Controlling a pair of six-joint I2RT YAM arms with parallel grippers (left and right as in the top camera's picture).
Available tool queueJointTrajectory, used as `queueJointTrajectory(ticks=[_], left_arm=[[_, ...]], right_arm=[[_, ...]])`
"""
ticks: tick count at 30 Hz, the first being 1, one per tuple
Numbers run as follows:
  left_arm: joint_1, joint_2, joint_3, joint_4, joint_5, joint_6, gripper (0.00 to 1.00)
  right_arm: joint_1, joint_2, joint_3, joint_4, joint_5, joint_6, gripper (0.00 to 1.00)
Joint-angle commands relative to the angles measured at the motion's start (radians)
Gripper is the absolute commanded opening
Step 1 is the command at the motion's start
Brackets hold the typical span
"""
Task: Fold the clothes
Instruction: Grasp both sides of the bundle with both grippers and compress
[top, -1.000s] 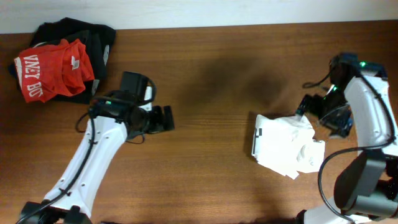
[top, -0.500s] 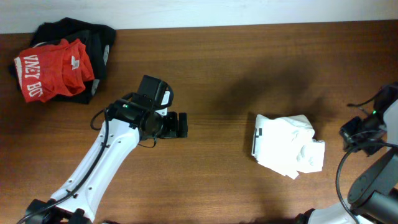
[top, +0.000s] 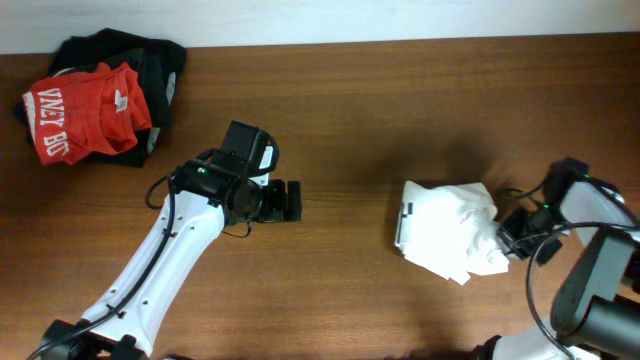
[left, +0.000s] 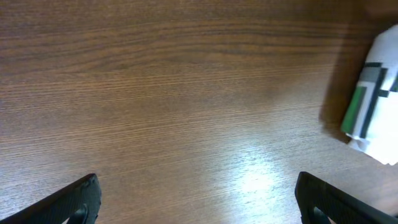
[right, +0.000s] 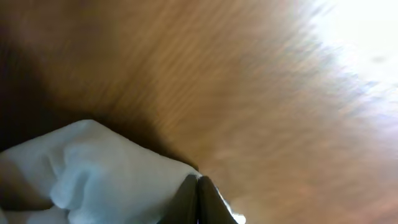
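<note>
The shirt (top: 445, 228) lies bunched in a lump on the counter (top: 350, 130). The right claw (top: 508, 240) presses against the shirt's right side with its tips closed; I cannot tell whether any cloth is pinched. The left claw (top: 290, 200) hangs wide open, well left of the shirt. Far left of it sit a red shirt (top: 80, 115) and a black garment (top: 165, 65). The risk is that pulling on a poor pinch slips off or drags the whole lump, since nothing pins its other side.
</note>
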Motion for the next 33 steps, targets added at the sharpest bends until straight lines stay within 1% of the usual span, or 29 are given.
queueJointTrajectory(ticks=[1, 5, 7, 10, 12, 13, 15, 16, 17, 18, 19, 20, 21, 22, 25, 27, 30, 33], left_arm=[[-0.002, 0.005, 0.003, -0.001, -0.003, 0.013, 0.99], [-0.002, 0.005, 0.003, -0.001, -0.003, 0.013, 0.99], [-0.002, 0.005, 0.003, -0.001, -0.004, 0.013, 0.99], [-0.002, 0.005, 0.003, 0.002, -0.003, 0.013, 0.99], [-0.002, 0.005, 0.003, 0.01, -0.003, 0.013, 0.99], [-0.002, 0.007, 0.003, 0.016, -0.002, 0.013, 0.99], [-0.002, 0.019, 0.001, 0.045, 0.007, 0.017, 0.99], [-0.002, 0.032, 0.001, 0.064, 0.027, 0.036, 0.99], [-0.002, 0.05, 0.001, 0.094, 0.062, 0.08, 0.99], [-0.002, 0.071, 0.001, 0.132, 0.104, 0.127, 0.99], [-0.002, 0.103, 0.001, 0.184, 0.162, 0.178, 0.99], [-0.002, 0.142, 0.001, 0.246, 0.237, 0.238, 0.99], [-0.002, 0.167, 0.001, 0.289, 0.285, 0.27, 0.99], [-0.002, 0.204, 0.001, 0.342, 0.337, 0.286, 0.99], [-0.002, 0.31, 0.001, 0.47, 0.421, 0.305, 0.99], [-0.002, 0.374, 0.001, 0.493, 0.428, 0.31, 0.99], [-0.002, 0.442, 0.001, 0.493, 0.427, 0.383, 0.99], [0.001, 0.5, 0.001, 0.497, 0.431, 0.387, 0.98]], right_arm=[[0.115, 0.006, -0.009, 0.01, -0.022, 0.013, 0.04], [0.279, 0.009, -0.009, 0.065, -0.119, 0.013, 0.04], [0.385, 0.009, -0.009, 0.087, -0.15, 0.062, 0.04], [0.542, 0.009, -0.005, 0.121, -0.196, 0.072, 0.04], [0.597, 0.009, 0.021, 0.1, -0.193, 0.072, 0.04], [0.602, 0.009, 0.04, 0.079, -0.193, 0.072, 0.04], [0.583, 0.009, 0.126, -0.022, -0.185, 0.054, 0.04], [0.566, 0.009, 0.167, -0.07, -0.186, 0.017, 0.08], [0.548, 0.009, 0.206, -0.115, -0.186, -0.032, 0.4], [0.525, 0.009, 0.246, -0.166, -0.186, -0.099, 0.8], [0.502, 0.009, 0.276, -0.202, -0.185, -0.154, 0.99], [0.477, 0.009, 0.291, -0.224, -0.185, -0.176, 0.98], [0.454, 0.009, 0.294, -0.237, -0.186, -0.176, 0.99], [0.433, 0.009, 0.294, -0.246, -0.185, -0.176, 0.99], [0.375, 0.009, 0.292, -0.253, -0.185, -0.176, 0.99], [0.365, 0.009, 0.292, -0.253, -0.185, -0.176, 0.99], [0.365, 0.009, 0.292, -0.253, -0.186, -0.176, 0.99], [0.365, 0.009, 0.292, -0.251, -0.185, -0.176, 0.99]])
